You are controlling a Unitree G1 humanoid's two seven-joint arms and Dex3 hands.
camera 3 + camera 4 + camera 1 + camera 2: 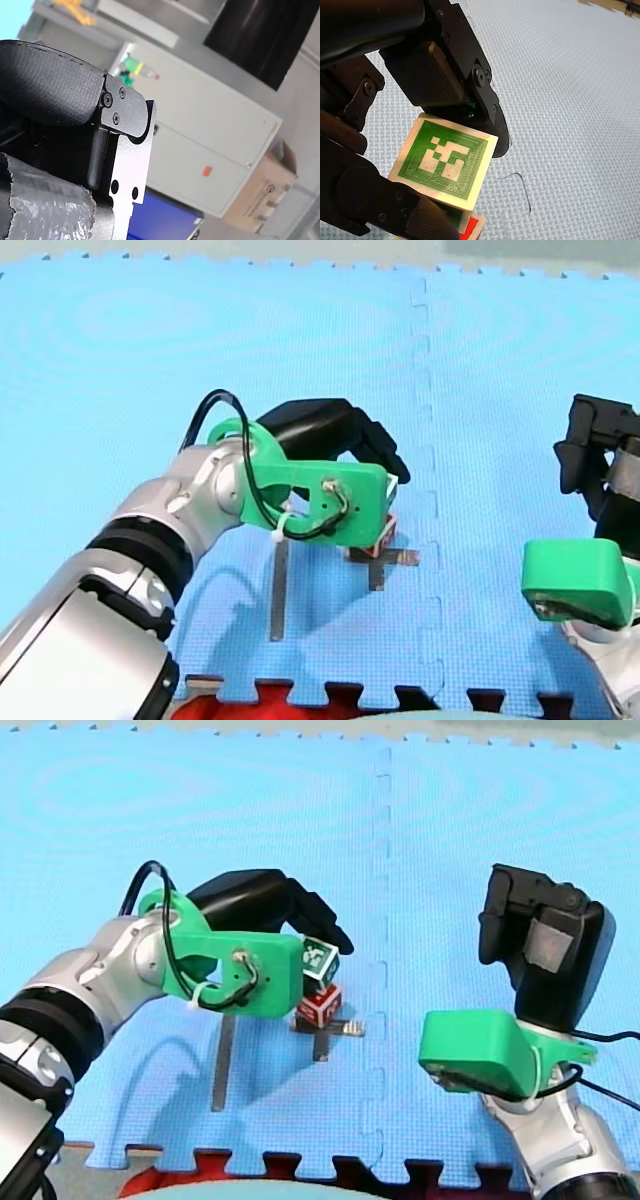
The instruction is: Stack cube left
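Note:
My left hand (312,934) comes in from the left and is shut on a green-patterned cube (318,960). In the second wrist view the black fingers (445,75) clamp that green cube (445,162) from two sides. Directly under it stands a red cube (320,1006) on a grey tape cross (325,1028); a corner of the red cube (476,227) shows below the green one. The green cube is right over the red one; whether they touch I cannot tell. My right hand (528,930) is raised at the right, away from the cubes, holding nothing.
Blue foam mats (450,840) cover the surface, with a toothed seam (386,920) just right of the cubes. A straight grey tape strip (224,1065) lies left of the cross. A red object (160,1185) sits at the mat's near edge.

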